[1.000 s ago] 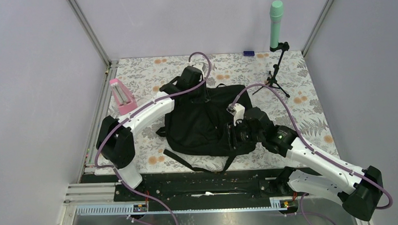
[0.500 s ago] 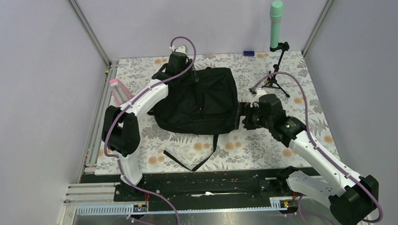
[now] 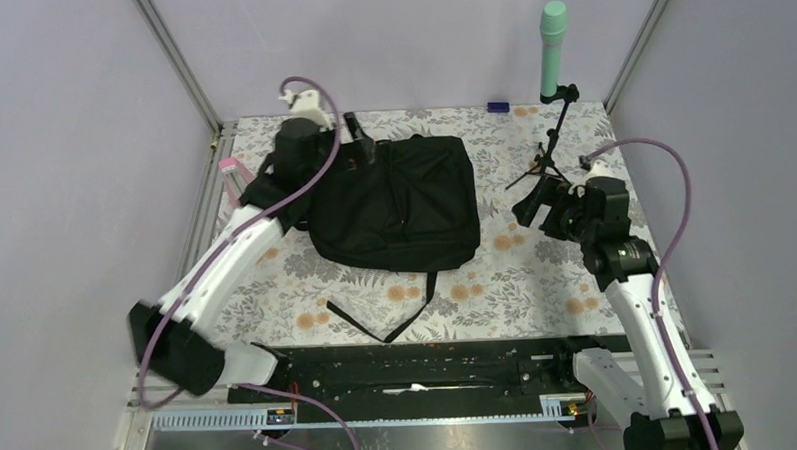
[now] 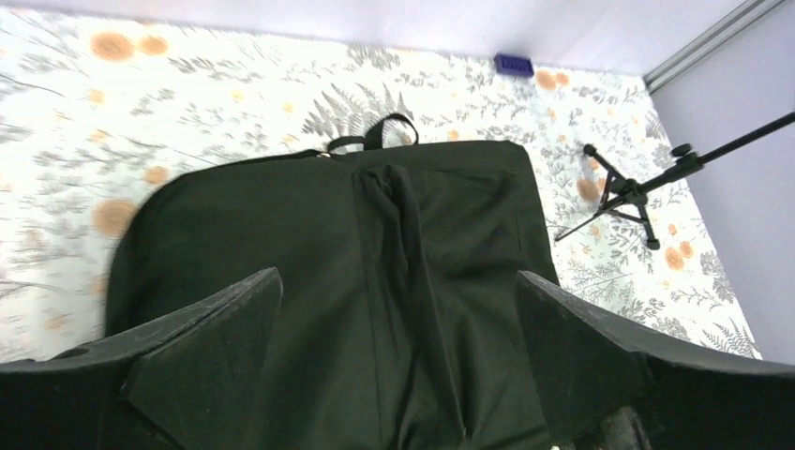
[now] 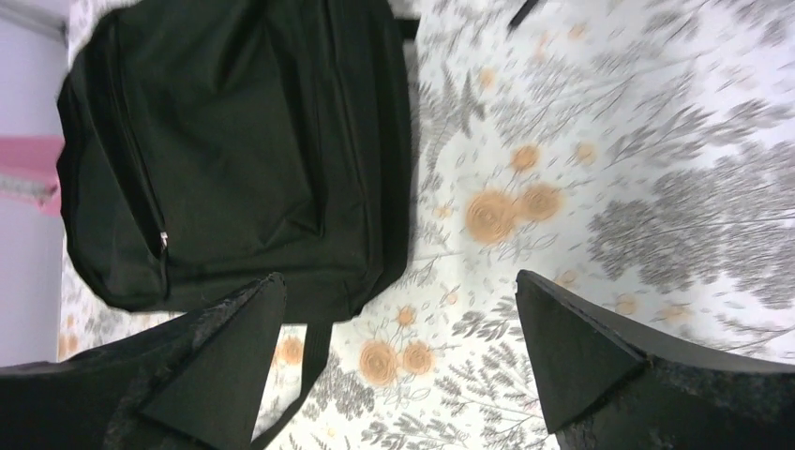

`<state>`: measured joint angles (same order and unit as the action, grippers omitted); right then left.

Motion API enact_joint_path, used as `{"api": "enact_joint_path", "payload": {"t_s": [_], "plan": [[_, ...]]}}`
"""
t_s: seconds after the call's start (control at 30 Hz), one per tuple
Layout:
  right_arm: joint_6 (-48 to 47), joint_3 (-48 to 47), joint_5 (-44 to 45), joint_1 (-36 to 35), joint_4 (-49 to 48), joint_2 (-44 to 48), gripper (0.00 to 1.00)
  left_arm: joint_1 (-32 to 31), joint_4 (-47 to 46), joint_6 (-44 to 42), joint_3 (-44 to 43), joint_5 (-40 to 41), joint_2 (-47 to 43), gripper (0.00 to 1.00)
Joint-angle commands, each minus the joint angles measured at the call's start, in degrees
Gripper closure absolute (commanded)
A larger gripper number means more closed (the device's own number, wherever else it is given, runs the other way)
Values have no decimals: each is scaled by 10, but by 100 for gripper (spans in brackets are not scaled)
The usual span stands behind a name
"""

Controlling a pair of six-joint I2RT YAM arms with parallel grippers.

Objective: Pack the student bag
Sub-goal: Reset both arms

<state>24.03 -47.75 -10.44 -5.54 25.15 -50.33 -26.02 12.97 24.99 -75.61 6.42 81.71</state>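
Note:
The student bag (image 3: 394, 200) is a large black backpack lying flat and zipped on the floral table, with its long straps (image 3: 383, 321) trailing toward the near edge. My left gripper (image 3: 356, 126) hovers open over the bag's back left edge, and in the left wrist view its jaws (image 4: 398, 274) stand wide above the black fabric (image 4: 375, 216) with nothing between them. My right gripper (image 3: 534, 202) is open to the right of the bag and apart from it. In the right wrist view it (image 5: 400, 276) is over bare tablecloth beside the bag (image 5: 234, 150) and one strap (image 5: 314, 347).
A pink holder (image 3: 235, 176) stands at the table's left edge behind the left arm. A black tripod (image 3: 552, 160) carrying a green cylinder (image 3: 553, 39) stands at the back right, close to the right gripper. A small blue item (image 3: 497, 107) lies by the back wall.
The bag was pulled toward the back of the table. Both grippers then opened and let go of it; the left drew back to the left, the right swung out to the right.

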Motion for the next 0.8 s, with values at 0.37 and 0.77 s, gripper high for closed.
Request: {"api": "enact_joint_path", "payload": {"t_s": [0.37,0.77], "plan": [[-136,123,141,20,-181,323,2,3,81,-111,243,223,-512,1],[-155,157,163,20,-167,374,2,3,89,-106,316,276,-612,1]]}}
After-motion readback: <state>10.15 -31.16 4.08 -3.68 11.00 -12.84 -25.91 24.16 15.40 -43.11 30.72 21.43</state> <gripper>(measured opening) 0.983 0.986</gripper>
